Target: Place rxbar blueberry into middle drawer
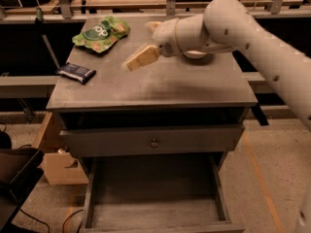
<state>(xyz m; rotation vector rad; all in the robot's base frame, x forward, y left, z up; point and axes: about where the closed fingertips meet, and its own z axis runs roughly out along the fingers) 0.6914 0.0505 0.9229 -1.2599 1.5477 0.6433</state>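
Gripper (142, 56): over tabletop; fully open. Bar (76, 73): left edge, best gripped across its width. Drawer (155, 198): open below.

green snack bag (101, 34), white lettering "pop"

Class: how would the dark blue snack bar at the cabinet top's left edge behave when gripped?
The rxbar blueberry lies flat and thin, so it probably won't roll or tip. Its smooth wrapper may slip. The tool hovers over the cabinet top, near its middle, well apart.
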